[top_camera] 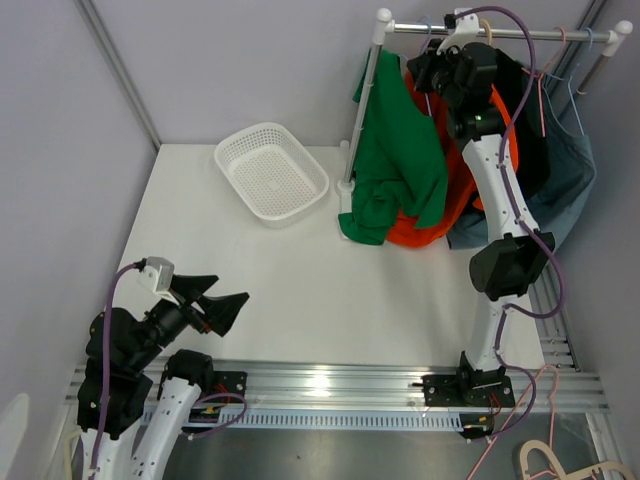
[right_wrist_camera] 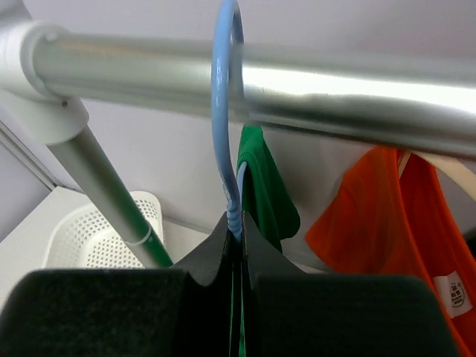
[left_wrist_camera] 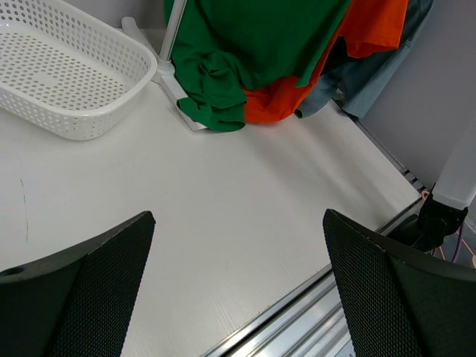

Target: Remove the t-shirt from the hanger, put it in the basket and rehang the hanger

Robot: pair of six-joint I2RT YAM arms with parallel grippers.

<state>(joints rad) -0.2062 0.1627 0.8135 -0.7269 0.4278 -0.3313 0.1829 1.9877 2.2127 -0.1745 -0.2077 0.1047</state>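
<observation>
A green t-shirt hangs from a light blue hanger hooked over the metal rail at the back right; its hem lies bunched on the table. My right gripper is raised to the rail and shut on the blue hanger's neck just below the hook, green cloth right behind it. It shows in the top view at the rail's left part. My left gripper is open and empty, high over the table's near left, far from the rack. Its fingers frame bare table.
An orange shirt, a dark garment and a grey-blue garment hang on the same rail to the right of the green one. A white perforated basket stands at the back middle. The rack's upright post stands beside the green shirt.
</observation>
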